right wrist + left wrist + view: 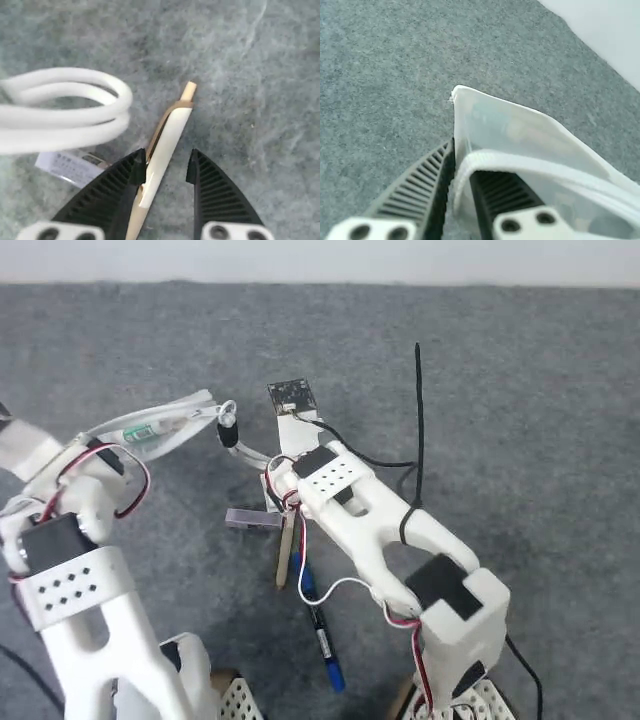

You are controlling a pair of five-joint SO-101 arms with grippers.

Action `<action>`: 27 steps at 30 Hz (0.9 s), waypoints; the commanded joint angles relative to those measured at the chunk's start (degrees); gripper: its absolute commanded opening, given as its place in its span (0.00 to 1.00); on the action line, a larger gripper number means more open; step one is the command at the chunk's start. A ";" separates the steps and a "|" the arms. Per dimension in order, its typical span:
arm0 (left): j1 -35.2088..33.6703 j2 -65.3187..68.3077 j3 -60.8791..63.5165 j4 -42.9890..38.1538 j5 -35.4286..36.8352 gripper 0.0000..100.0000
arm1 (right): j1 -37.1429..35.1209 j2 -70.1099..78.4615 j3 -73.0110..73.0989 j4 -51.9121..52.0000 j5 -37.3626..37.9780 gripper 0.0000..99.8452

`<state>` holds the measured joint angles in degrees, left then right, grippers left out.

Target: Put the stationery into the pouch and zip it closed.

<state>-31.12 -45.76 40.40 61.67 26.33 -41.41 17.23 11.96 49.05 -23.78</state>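
Observation:
The translucent pouch (155, 428) is held off the grey mat at the left, with a green and white item inside. My left gripper (461, 165) is shut on the pouch (520, 135) at its zip edge. A beige pen (285, 550) lies on the mat in the middle. My right gripper (167, 160) is down over it, open. The beige pen (170, 132) lies between the fingers and touches one pad. A blue pen (322, 625) lies closer to the arm bases. A small grey wrapped piece (250, 518) rests beside the beige pen.
A white cable loop (65, 110) hangs close to the right gripper. The small circuit board (292, 395) and black cable (419, 430) are the right arm's wrist camera and its lead. The grey mat (520, 390) is open to the right and at the back.

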 commanded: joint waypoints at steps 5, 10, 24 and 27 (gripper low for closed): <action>-0.18 0.09 -1.63 -2.37 0.88 0.01 | 1.63 3.03 -4.92 -0.48 3.08 0.05; -0.18 0.09 -1.63 -2.37 0.79 0.01 | 2.51 4.79 -5.10 -0.48 6.86 0.01; -0.18 0.09 -1.54 -2.29 0.79 0.01 | 4.62 0.92 -6.07 9.54 7.03 0.01; -0.18 0.09 -1.54 -2.29 0.79 0.01 | 5.14 -1.36 -6.15 12.62 7.03 0.01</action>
<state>-31.12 -45.76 40.40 61.67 26.33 -37.98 21.19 7.56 58.20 -17.71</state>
